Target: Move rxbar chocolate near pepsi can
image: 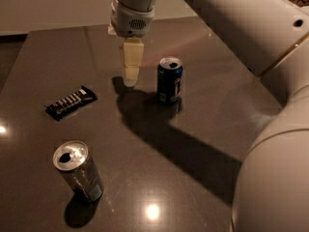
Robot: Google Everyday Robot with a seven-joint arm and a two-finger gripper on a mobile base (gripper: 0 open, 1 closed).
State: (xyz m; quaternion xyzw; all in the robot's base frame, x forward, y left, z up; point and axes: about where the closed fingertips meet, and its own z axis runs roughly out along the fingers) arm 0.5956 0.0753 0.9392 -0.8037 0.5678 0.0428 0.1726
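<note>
The rxbar chocolate [71,102], a flat black wrapper with white lettering, lies on the dark table [203,129] at the left. The pepsi can [169,80], dark blue with a silver top, stands upright near the middle. My gripper [130,76] hangs from the arm above the table, between the bar and the pepsi can, closer to the can and just left of it. It holds nothing that I can see.
A silver-grey can [79,171] with a blue-white label stands upright at the front left. My large white arm [270,81] fills the right side and casts a long shadow across the table's middle.
</note>
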